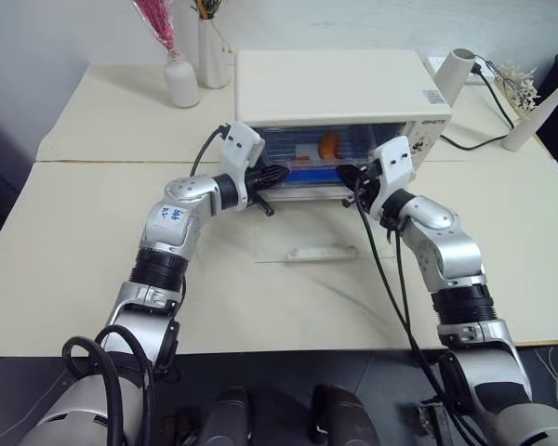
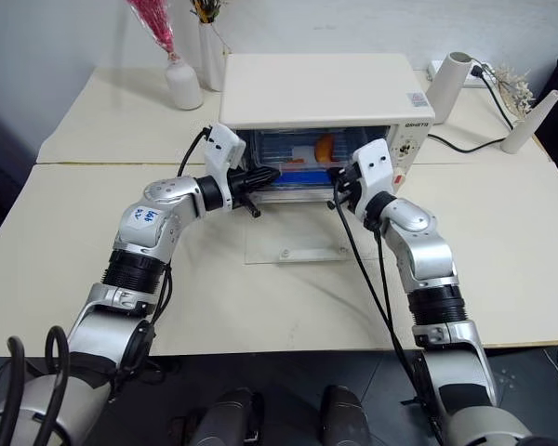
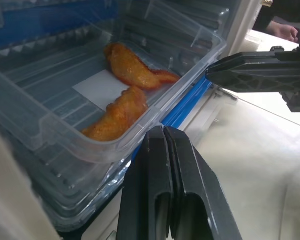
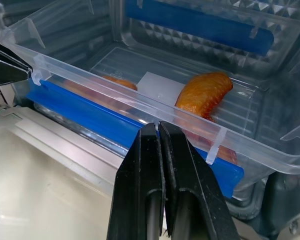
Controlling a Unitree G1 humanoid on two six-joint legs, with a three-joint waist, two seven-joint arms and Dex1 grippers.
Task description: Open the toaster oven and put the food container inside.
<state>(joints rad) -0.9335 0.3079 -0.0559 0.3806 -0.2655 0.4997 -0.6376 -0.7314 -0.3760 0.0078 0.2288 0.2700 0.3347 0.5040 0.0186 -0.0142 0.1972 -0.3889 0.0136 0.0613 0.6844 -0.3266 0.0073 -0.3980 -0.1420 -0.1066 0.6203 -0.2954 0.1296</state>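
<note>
Left gripper (image 3: pixel 165 165) nearest, fingers pressed together, gripping nothing; right gripper (image 4: pixel 157 165) likewise closed and empty, tips at the box's blue edge; food container (image 4: pixel 155 100) clear plastic, blue clip strips along its long sides, long axis across the oven mouth, sitting inside the toaster oven (image 1: pixel 339 93) at frame centre-top; two orange food pieces (image 3: pixel 125 95) in it; glass door (image 1: pixel 307 246) folded down flat on the table (image 1: pixel 74 242).

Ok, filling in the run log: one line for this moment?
toaster oven: door down | food container: in oven mouth | left hand: shut at container | right hand: shut at container
</note>
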